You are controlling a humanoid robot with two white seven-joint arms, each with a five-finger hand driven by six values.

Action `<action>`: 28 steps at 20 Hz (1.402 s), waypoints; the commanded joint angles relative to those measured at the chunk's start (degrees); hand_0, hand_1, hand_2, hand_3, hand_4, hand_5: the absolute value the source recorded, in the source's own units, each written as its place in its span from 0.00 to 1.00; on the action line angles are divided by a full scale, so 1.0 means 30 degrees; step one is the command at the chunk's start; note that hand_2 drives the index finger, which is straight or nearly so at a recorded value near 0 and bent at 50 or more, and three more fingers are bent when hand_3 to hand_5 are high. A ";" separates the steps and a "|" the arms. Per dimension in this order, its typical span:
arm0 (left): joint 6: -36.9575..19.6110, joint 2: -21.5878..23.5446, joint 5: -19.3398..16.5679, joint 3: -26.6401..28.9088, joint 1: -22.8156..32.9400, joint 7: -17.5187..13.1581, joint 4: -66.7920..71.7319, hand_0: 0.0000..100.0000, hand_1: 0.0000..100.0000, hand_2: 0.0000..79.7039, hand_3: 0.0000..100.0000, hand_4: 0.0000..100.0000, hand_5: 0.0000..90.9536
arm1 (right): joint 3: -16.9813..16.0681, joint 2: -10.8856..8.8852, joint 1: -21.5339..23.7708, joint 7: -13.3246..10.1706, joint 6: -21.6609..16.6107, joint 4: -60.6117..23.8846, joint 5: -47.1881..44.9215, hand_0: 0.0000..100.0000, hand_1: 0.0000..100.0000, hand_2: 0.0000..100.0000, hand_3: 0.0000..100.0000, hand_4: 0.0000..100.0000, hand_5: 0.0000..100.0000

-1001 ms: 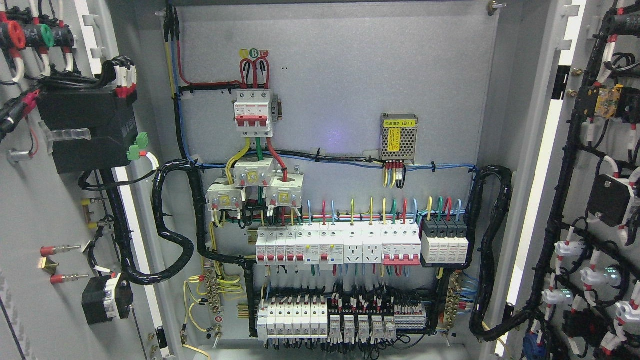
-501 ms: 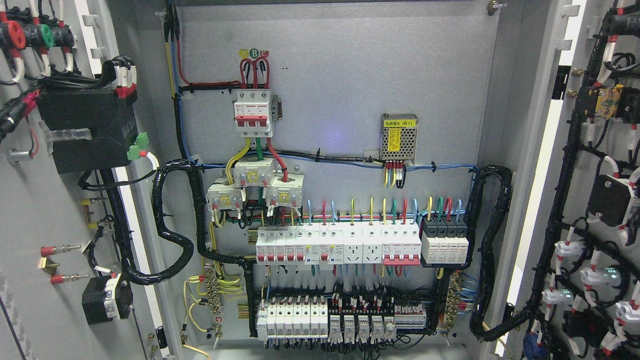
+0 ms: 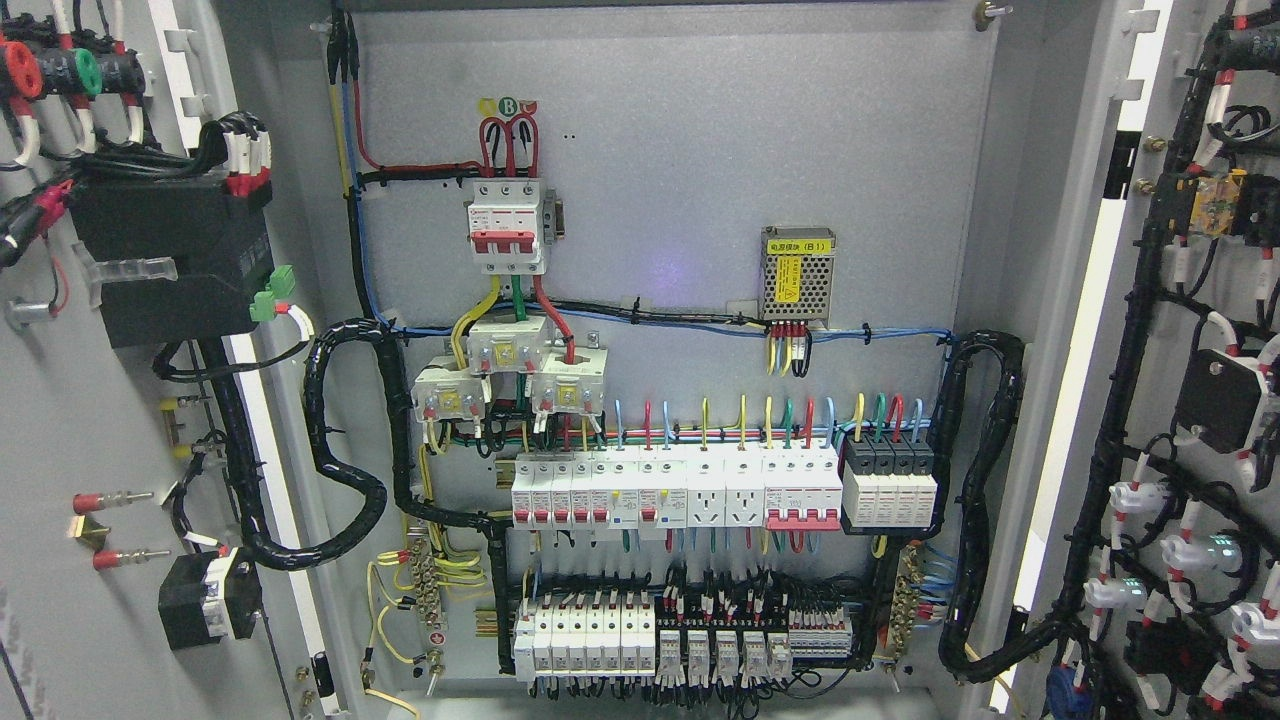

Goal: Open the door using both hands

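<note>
Grey steel everywhere, and neither hand shows, so their fingers can't be judged. Both doors stand swung wide: the left door point(image 3: 60, 420) and right door point(image 3: 1215, 420) run off the frame edges (their wiring cut short). Between them the backplate point(image 3: 700, 180) lies open.

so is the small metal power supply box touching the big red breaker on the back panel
Apart. The head view shows the power supply at the right and the red breaker at the left, with bare grey back panel plainly between them.
</note>
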 commanded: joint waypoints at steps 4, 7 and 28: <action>-0.0059 0.0540 0.1022 0.0696 -0.0140 -0.0006 -0.0049 0.00 0.00 0.00 0.00 0.04 0.00 | -0.0482 -0.1946 -0.0030 0.0168 -0.1155 0.0345 -0.2261 0.00 0.00 0.00 0.00 0.00 0.00; -0.0059 0.0569 0.1141 0.0931 -0.0169 -0.0006 -0.0020 0.00 0.00 0.00 0.00 0.04 0.00 | -0.0541 -0.1976 0.0000 0.0400 -0.1155 0.0462 -0.2320 0.00 0.00 0.00 0.00 0.00 0.00; -0.1026 0.1975 0.4860 0.3889 0.0035 -0.0006 0.0156 0.00 0.00 0.00 0.00 0.04 0.00 | -0.1127 -0.2650 -0.0087 0.1135 -0.1301 0.1779 -0.3198 0.00 0.00 0.00 0.00 0.00 0.00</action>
